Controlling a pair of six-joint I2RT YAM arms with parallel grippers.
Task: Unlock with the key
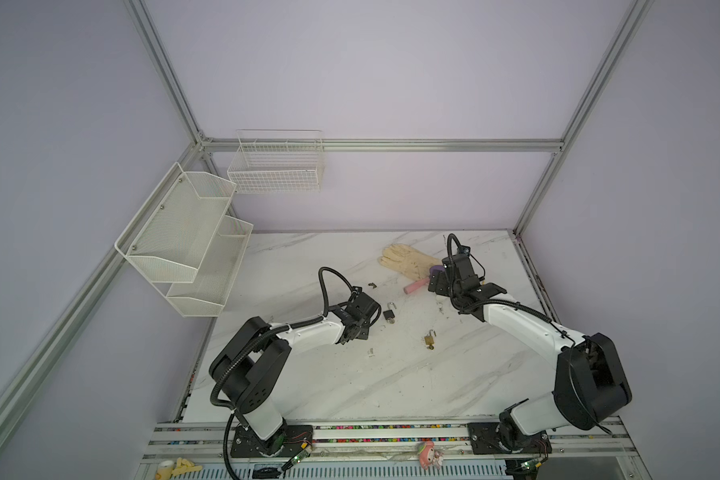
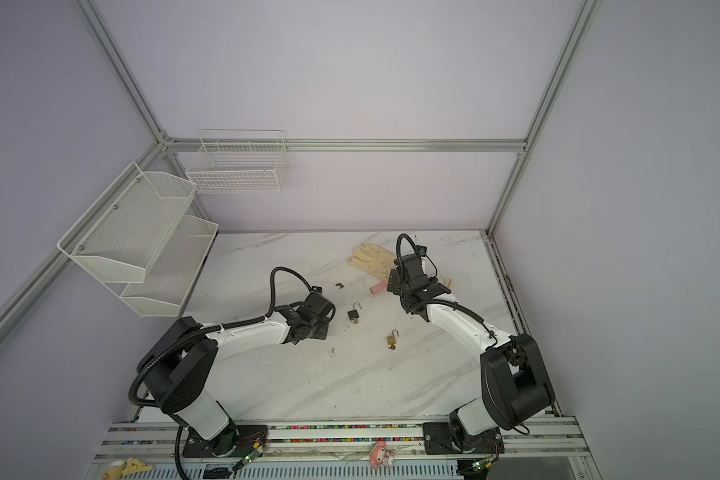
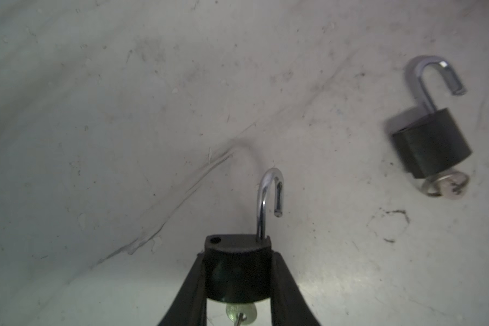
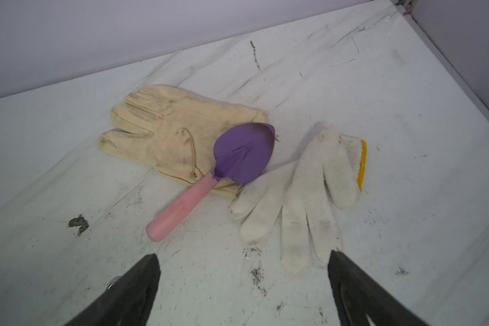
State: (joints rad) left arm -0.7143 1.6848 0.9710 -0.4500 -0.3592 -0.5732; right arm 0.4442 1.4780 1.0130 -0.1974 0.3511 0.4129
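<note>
Metal through and through, the padlock (image 3: 237,271) should feel dense and rigid. Its dark, smooth body looks apt to slip, so the flat flanks are the place to grip. The left fingers (image 3: 189,290) pinch it there, close to the worktop (image 3: 96,141); its chrome shackle (image 3: 267,197) is sprung open and the key (image 3: 240,312) sits underneath. The right fingers (image 4: 130,290) gape wide and empty near a knitted glove (image 4: 308,192).

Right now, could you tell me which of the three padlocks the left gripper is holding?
The black padlock pinched in the left gripper, shackle open, key in its base. The other black padlock and the brass padlock lie loose on the table.
</note>
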